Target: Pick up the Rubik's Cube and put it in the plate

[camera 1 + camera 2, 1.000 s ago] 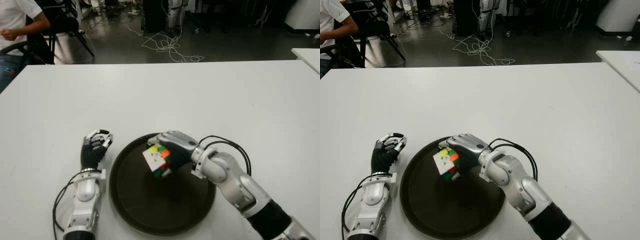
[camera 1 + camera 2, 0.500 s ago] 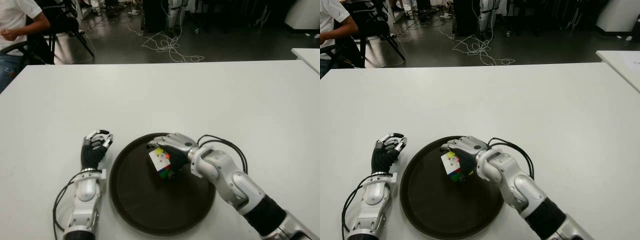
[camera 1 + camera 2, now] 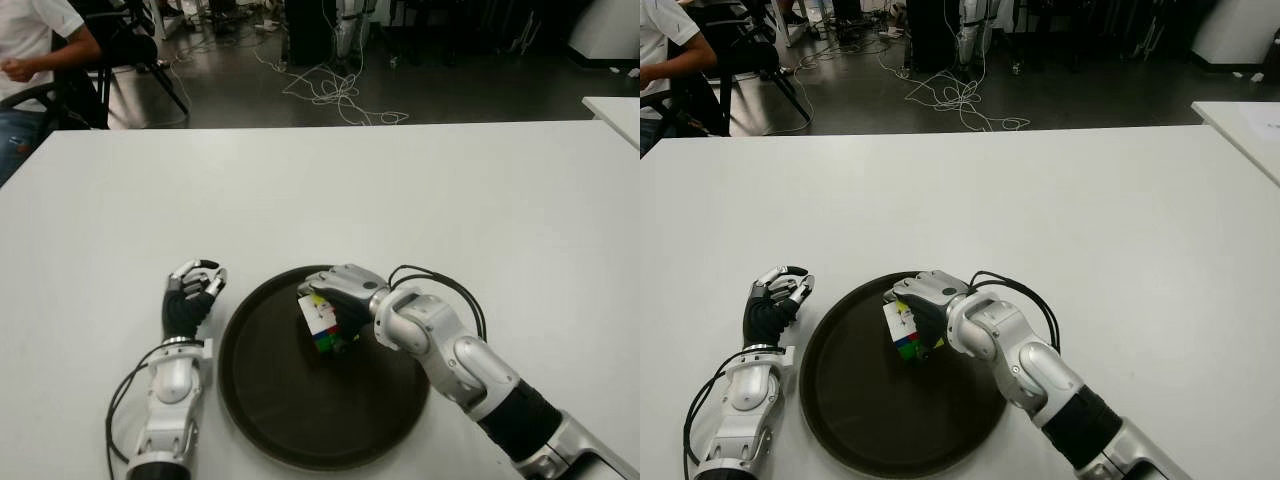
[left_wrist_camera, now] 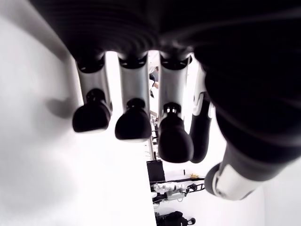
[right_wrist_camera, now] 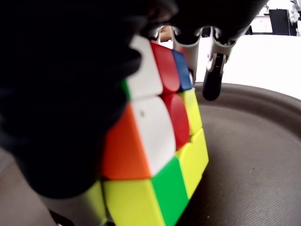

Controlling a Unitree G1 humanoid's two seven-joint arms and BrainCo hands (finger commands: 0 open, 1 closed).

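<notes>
The right hand [image 3: 345,290] grasps the Rubik's Cube [image 3: 322,322] low over the inner part of the dark plate [image 3: 290,420], fingers wrapped around its sides. The cube looks light and rigid, with smooth plastic faces that may slip, so flat opposite faces seem the best place to hold it. The left hand [image 3: 190,298] shows just left of the plate with fingers curled, holding nothing.
</notes>
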